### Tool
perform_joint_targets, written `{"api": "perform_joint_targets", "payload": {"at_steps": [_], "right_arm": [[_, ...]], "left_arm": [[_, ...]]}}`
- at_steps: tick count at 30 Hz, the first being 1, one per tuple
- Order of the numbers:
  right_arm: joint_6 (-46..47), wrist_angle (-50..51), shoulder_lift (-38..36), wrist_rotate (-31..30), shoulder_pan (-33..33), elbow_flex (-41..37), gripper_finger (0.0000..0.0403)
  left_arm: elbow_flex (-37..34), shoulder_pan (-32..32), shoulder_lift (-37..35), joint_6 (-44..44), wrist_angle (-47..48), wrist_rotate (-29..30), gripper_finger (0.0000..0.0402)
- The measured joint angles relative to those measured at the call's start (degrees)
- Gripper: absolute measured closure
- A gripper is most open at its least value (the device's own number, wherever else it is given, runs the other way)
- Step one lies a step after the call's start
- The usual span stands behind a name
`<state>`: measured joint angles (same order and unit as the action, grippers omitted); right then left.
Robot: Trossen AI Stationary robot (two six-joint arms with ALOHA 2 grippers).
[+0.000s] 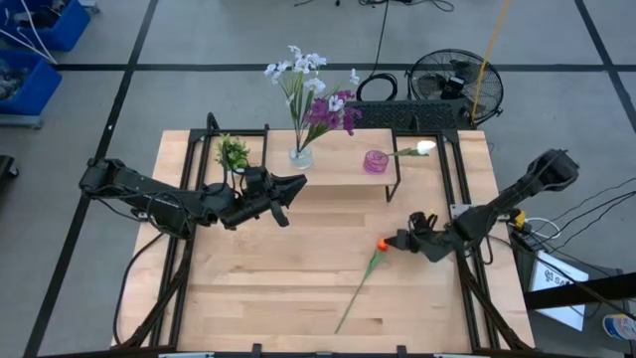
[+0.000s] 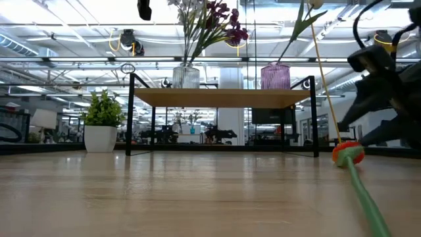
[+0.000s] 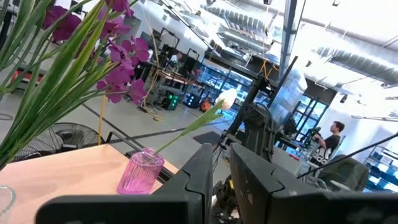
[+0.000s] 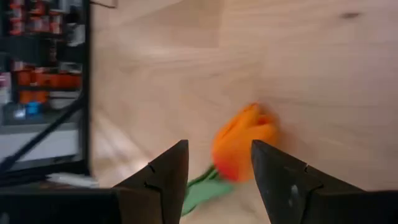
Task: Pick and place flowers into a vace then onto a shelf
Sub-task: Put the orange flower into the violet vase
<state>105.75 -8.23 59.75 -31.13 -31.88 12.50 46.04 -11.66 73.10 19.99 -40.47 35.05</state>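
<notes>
Your right gripper (image 1: 400, 239) sits low over the worktop toward its right edge, fingers (image 4: 168, 171) spread apart with nothing between them. You can see through its wrist camera that the orange bloom (image 4: 241, 142) lies just ahead of the fingertips, not yet inside them. From above, that orange flower (image 1: 382, 244) rests flat on the table (image 1: 248, 298), its green stem (image 1: 358, 288) running from the bloom toward the front edge.

Your left gripper (image 1: 290, 189) hangs just in front of the shelf (image 1: 348, 171), near the shelf's left end, with its arm reaching in from the table's left edge. Its fingers (image 3: 205, 171) look close together in its wrist view and hold nothing.

On the shelf, you have a clear vase (image 1: 300, 155) at the left end holding the white spray (image 1: 298, 68) and the purple bunch (image 1: 333, 111). A pink vase (image 1: 375, 161) stands toward the right end with the white bud (image 1: 425, 147) in it, its stem leaning out to the right. The small potted plant (image 1: 234, 152) stands on the table beside the shelf's left legs.

Beyond the table's back edge, a floor fan (image 1: 452, 85) stands. Your left wrist camera catches a person (image 3: 333, 134) far off in the room.
</notes>
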Motion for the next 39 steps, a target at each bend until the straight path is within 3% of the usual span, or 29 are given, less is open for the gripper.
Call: {"api": "perform_joint_targets", "payload": {"at_steps": [11, 23, 27, 34, 39], "right_arm": [[-3.46, 0.21, 0.00, 11.98, 7.12, -0.36, 0.0240], [-1.51, 5.85, -0.02, 13.47, 8.31, -0.27, 0.0275], [-4.07, 5.66, 0.00, 13.40, 9.11, -0.29, 0.0306], [-10.40, -0.30, 0.04, 13.11, 9.82, -0.40, 0.0395], [-13.76, -5.66, 0.02, 13.10, 9.80, -0.40, 0.0400]], "left_arm": [[0.00, 0.01, 0.00, -0.76, 0.02, 0.04, 0.0339], [0.00, 0.55, 0.00, -3.13, 0.07, 0.06, 0.0339], [0.00, 1.36, 0.00, -3.28, 0.07, 0.02, 0.0339], [0.00, 2.01, 0.00, -2.57, 0.22, -0.66, 0.0339], [0.00, 2.01, -0.02, 3.77, 1.80, -9.48, 0.0339]]}}
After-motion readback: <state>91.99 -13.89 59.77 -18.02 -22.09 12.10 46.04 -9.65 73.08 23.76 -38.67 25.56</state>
